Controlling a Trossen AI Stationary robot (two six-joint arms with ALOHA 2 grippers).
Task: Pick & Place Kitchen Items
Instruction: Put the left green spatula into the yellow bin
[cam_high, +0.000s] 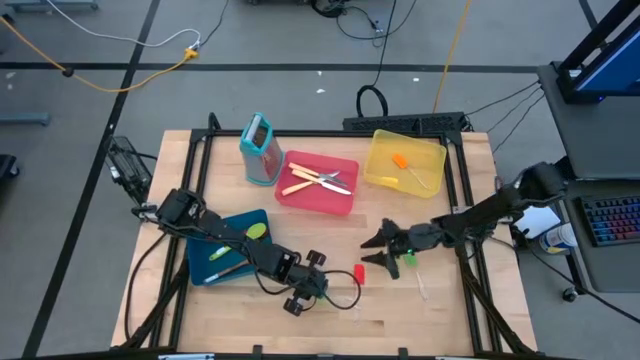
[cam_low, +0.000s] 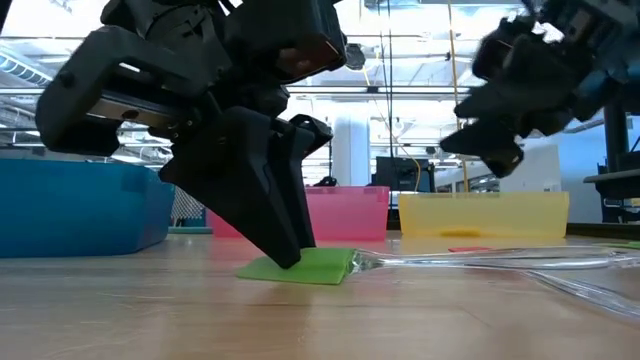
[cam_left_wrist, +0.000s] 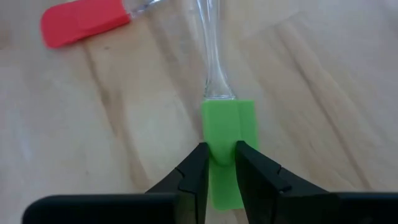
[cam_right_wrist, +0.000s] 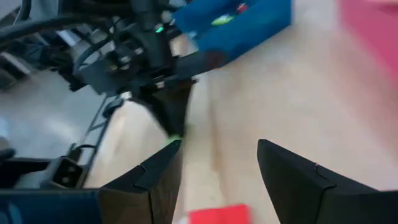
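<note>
Straight below the left gripper (cam_left_wrist: 219, 165), part-open at its blade, the green spatula (cam_left_wrist: 227, 134) runs handle-away; right gripper (cam_right_wrist: 217, 165) spread.

I'm seeing a green spatula (cam_left_wrist: 227, 134) with clear handle lying flat on the wood, left fingers (cam_left_wrist: 194, 174) straddling its blade. Red spatula (cam_left_wrist: 81, 22) is lying flat nearby.

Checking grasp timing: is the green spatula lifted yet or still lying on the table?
Still lying flat. The low view shows the green spatula resting on the table, with the left gripper part-open at its blade.
</note>
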